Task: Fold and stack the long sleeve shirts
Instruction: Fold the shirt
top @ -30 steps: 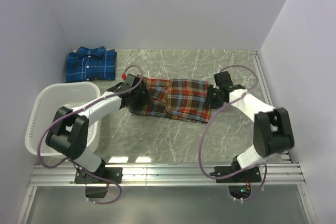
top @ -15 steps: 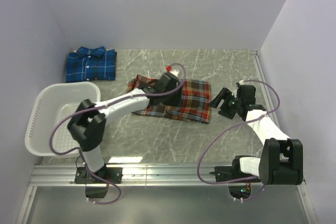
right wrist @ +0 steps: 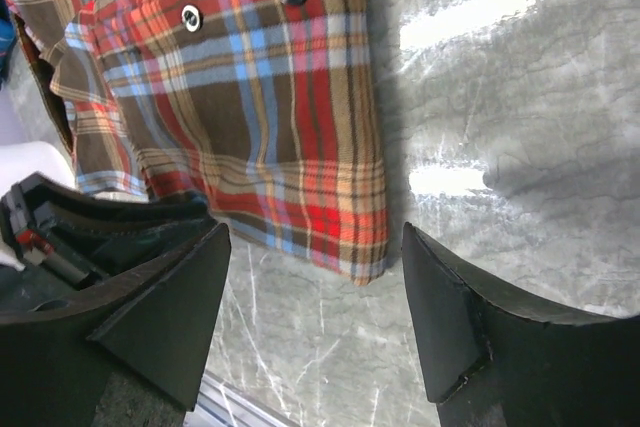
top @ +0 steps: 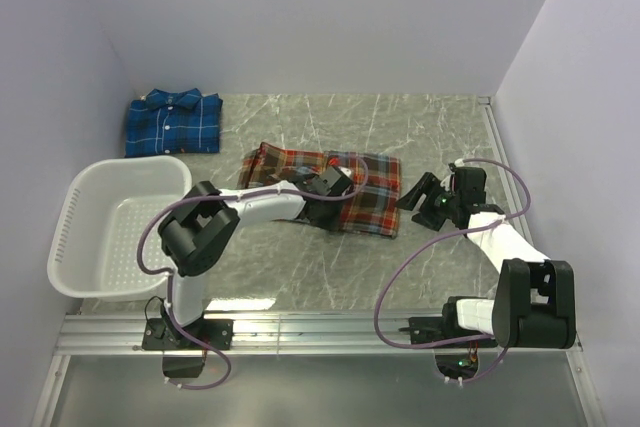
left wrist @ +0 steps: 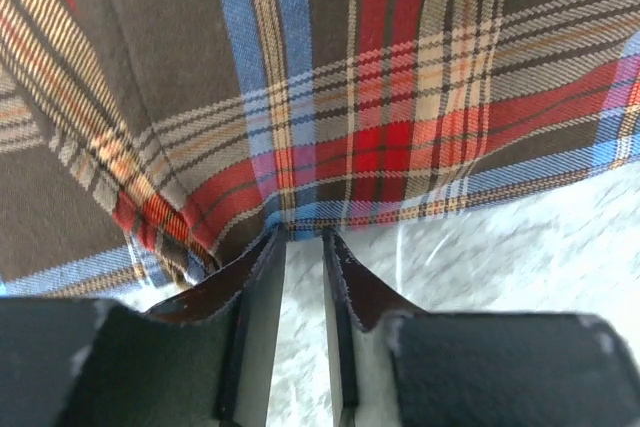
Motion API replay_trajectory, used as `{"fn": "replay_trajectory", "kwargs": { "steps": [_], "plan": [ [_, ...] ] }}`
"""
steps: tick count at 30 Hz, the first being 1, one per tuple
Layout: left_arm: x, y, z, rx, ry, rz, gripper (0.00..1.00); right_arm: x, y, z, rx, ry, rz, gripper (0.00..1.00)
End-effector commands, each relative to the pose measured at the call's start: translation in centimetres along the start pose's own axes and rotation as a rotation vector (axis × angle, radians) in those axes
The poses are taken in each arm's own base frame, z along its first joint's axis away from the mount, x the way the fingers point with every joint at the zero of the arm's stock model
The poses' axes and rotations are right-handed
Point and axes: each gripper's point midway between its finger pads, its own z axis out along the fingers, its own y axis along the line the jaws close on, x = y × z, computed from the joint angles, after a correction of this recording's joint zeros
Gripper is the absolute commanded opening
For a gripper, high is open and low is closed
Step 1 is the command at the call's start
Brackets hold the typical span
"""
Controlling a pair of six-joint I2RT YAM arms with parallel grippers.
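Note:
The red-orange plaid shirt [top: 365, 192] lies flat on the marble table's middle; its checks fill the left wrist view [left wrist: 330, 97]. My left gripper [top: 328, 187] is low at the shirt's near edge. Its jaws stand open by a narrow gap [left wrist: 303, 239], tips against the hem, with bare table showing between the fingers. My right gripper [top: 418, 199] hovers just right of the shirt, wide open and empty. Seen from the right wrist, the shirt's near right corner [right wrist: 365, 247] lies between that gripper's [right wrist: 313, 230] spread fingers. The blue plaid shirt [top: 172, 124] lies folded at the back left.
A white slotted basket [top: 72, 237] stands at the near left beside the left arm. Pale walls close in the table at the left, back and right. A metal rail [top: 320, 327] runs along the near edge.
My left gripper has crossed from the shirt's left end over to its near edge while its jaws narrowed. My right gripper has let go, opened and drawn back to the right.

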Motion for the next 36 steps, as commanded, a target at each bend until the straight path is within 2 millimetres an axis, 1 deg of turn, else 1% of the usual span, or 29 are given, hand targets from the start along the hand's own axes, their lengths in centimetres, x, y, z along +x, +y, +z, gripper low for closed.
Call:
{"fn": "replay_trajectory", "kwargs": {
  "steps": [1,3,4,6,7,8,9,10,11,12,13,14,15,16,17,18,20,21,22,23,24,26,27,29,30,32,33,35,36],
  "plan": [
    [0.6,0.6,-2.9,-0.010,-0.012,0.035,0.30,-1.0,0.0,0.0,0.014,-0.030,-0.012,0.76],
    [-0.1,0.0,-4.3,0.027,-0.057,0.037,0.36,-1.2,0.0,-0.1,0.024,-0.032,-0.009,0.78],
    [-1.6,-1.0,-5.8,0.067,-0.126,0.036,0.46,-1.1,0.0,-0.3,0.029,-0.031,-0.010,0.79],
    [-2.9,-1.8,-7.1,0.099,-0.195,0.059,0.57,-1.5,0.0,-0.6,0.045,-0.048,-0.011,0.82],
    [-4.1,-2.9,-8.1,0.127,-0.259,0.074,0.65,-1.6,-0.1,-0.9,0.060,-0.056,-0.010,0.83],
    [-4.6,-3.4,-8.4,0.133,-0.286,0.097,0.68,-2.0,0.0,-1.3,0.070,-0.074,-0.012,0.85],
    [-5.4,-4.2,-9.0,0.148,-0.315,0.107,0.70,-2.5,-0.4,-1.5,0.102,-0.098,-0.004,0.90],
    [-5.6,-5.2,-9.0,0.156,-0.331,0.127,0.71,-2.4,-0.4,-2.1,0.120,-0.102,-0.002,0.92],
    [-6.6,-6.1,-9.5,0.163,-0.360,0.142,0.72,-2.9,-0.1,-2.5,0.130,-0.119,0.003,0.98],
    [-6.6,-6.6,-8.7,0.153,-0.355,0.158,0.72,-3.4,-0.1,-3.0,0.149,-0.142,0.000,1.00],
    [-6.6,-7.6,-8.7,0.159,-0.367,0.175,0.71,-3.5,-0.8,-3.5,0.194,-0.152,0.013,1.00],
    [-7.0,-8.4,-8.6,0.169,-0.383,0.194,0.70,-4.1,-0.6,-4.0,0.209,-0.179,0.023,1.00],
    [-7.2,-9.4,-8.0,0.182,-0.382,0.208,0.70,-4.3,-1.0,-4.5,0.241,-0.196,0.037,1.00],
    [-7.1,-10.4,-7.9,0.197,-0.385,0.229,0.68,-4.6,-1.1,-4.8,0.255,-0.211,0.050,1.00],
    [-7.7,-11.3,-7.9,0.203,-0.414,0.248,0.69,-5.0,-1.1,-5.3,0.260,-0.238,0.086,1.00],
    [-7.4,-11.7,-7.0,0.192,-0.411,0.271,0.69,-5.2,-1.2,-5.5,0.267,-0.251,0.102,1.00],
    [-7.1,-12.8,-6.5,0.161,-0.442,0.340,0.71,-5.6,-1.4,-6.0,0.285,-0.288,0.142,1.00],
    [-6.9,-13.3,-5.8,0.152,-0.452,0.360,0.72,-5.9,-1.4,-6.3,0.289,-0.308,0.149,1.00],
    [-6.6,-14.0,-5.5,0.152,-0.462,0.388,0.73,-6.0,-1.5,-6.5,0.298,-0.319,0.155,1.00],
    [-6.5,-14.1,-5.2,0.138,-0.473,0.419,0.74,-6.3,-1.7,-6.7,0.308,-0.337,0.168,1.00],
    [-6.4,-14.7,-4.5,0.140,-0.486,0.434,0.75,-6.4,-1.8,-6.8,0.309,-0.342,0.175,1.00],
    [-6.1,-15.3,-3.8,0.130,-0.500,0.472,0.76,-6.3,-2.0,-6.8,0.309,-0.336,0.187,1.00],
    [-6.0,-15.3,-3.0,0.105,-0.503,0.481,0.76,-6.3,-2.1,-6.8,0.308,-0.339,0.191,1.00],
    [-6.0,-15.9,-2.7,0.090,-0.519,0.514,0.77,-6.0,-2.5,-6.6,0.309,-0.330,0.200,1.00],
    [-5.6,-15.6,-1.9,0.065,-0.512,0.529,0.77,-6.0,-2.6,-6.5,0.305,-0.330,0.203,1.00],
    [-5.7,-16.4,-1.6,0.069,-0.529,0.553,0.78,-5.6,-3.0,-6.2,0.306,-0.320,0.209,1.00],
    [-5.2,-16.4,-0.7,0.058,-0.515,0.564,0.77,-5.4,-3.0,-6.0,0.300,-0.308,0.210,1.00],
    [-4.8,-16.3,0.1,0.038,-0.513,0.581,0.77,-5.2,-3.1,-5.6,0.295,-0.294,0.211,1.00],
    [-4.4,-16.2,0.8,0.025,-0.504,0.585,0.77,-5.3,-3.2,-5.4,0.291,-0.290,0.213,1.00]
  ]
}}
